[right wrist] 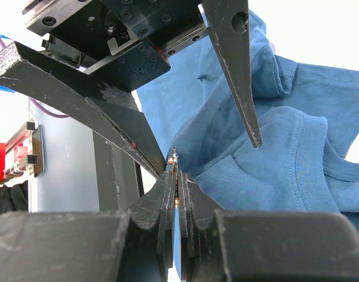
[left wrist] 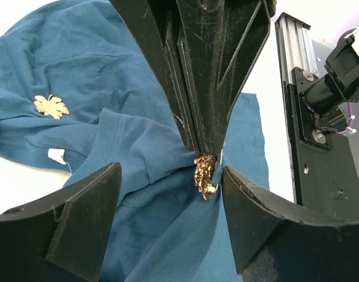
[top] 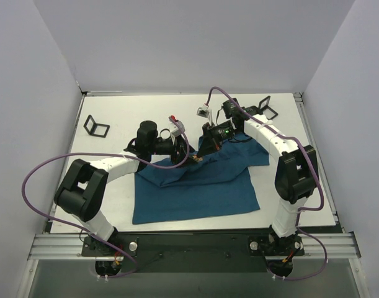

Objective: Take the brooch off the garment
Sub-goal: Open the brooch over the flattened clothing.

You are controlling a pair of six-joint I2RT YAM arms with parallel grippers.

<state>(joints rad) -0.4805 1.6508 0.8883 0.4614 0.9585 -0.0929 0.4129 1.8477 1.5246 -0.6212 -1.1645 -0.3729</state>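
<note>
The teal-blue garment lies crumpled on the white table. My right gripper is shut on the small gold-orange brooch, holding it edge-on with a fold of cloth pulled up around it. In the left wrist view the brooch hangs from the right gripper's closed tips, still in the fabric. My left gripper is open, its two fingers standing either side of the brooch, the right-hand finger nearly touching its pin. From above, both grippers meet at the shirt's upper edge, around the brooch.
A gold leaf-shaped ornament and a white label sit on the shirt to the left. Two black square frames stand on the table. An aluminium rail runs along the near edge; walls enclose three sides.
</note>
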